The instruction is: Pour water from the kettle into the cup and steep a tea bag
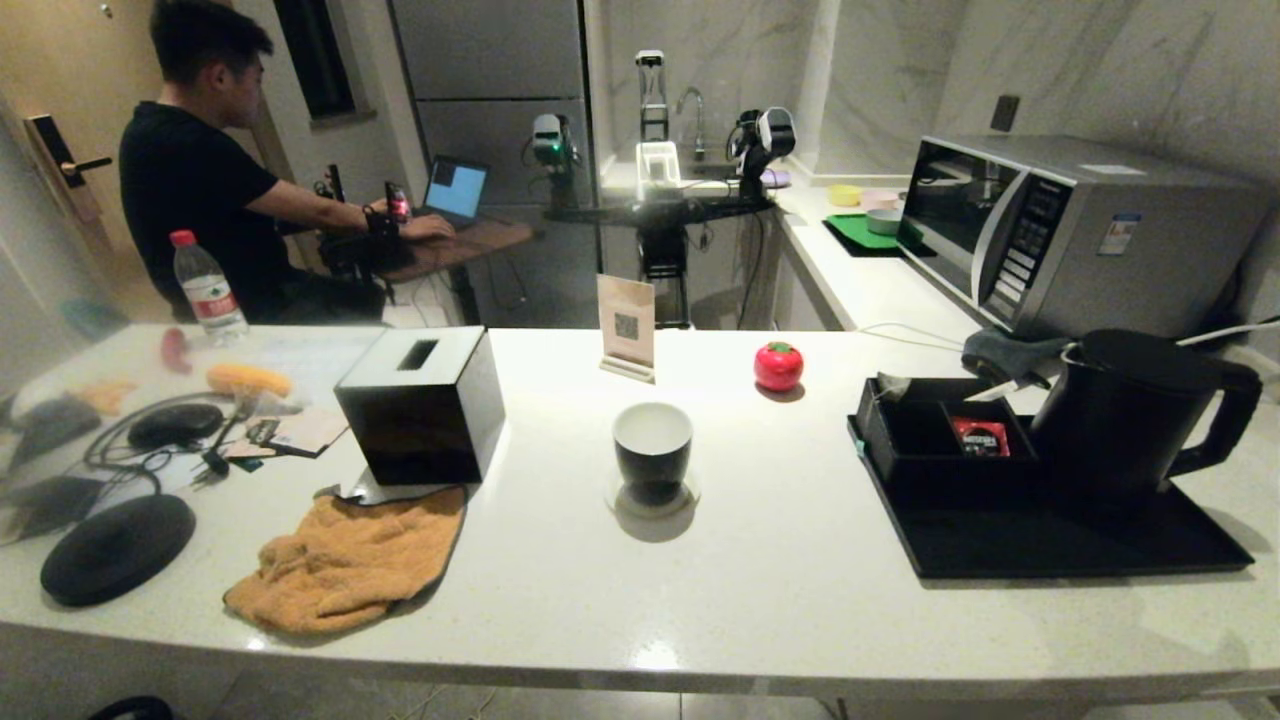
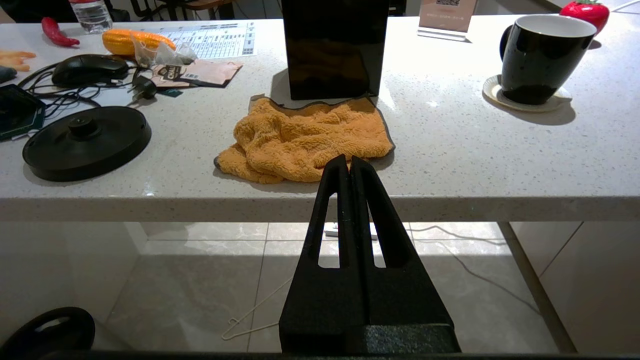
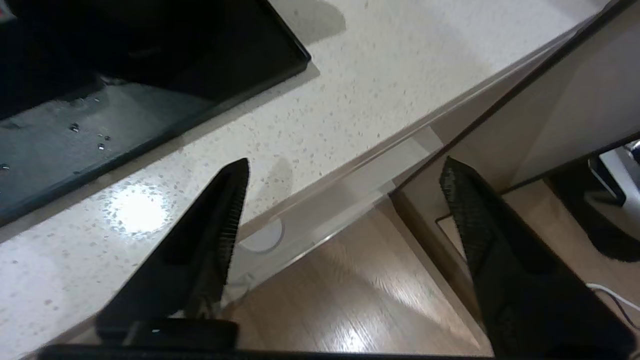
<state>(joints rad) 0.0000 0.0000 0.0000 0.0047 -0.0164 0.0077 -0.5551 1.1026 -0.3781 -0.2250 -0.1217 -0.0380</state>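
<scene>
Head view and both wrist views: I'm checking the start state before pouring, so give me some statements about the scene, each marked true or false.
1. The large matte black electric kettle stands on the flat black tray. True.
2. The small glossy black cup with a white inside lies tipped over. False: it stands upright on a pale coaster.
3. The left gripper is shut and holds nothing. True.
4. The right gripper grips the kettle's handle. False: it is open, near the counter's edge.
5. The orange cloth covers the cup. False: it lies apart, by the black square box.
</scene>
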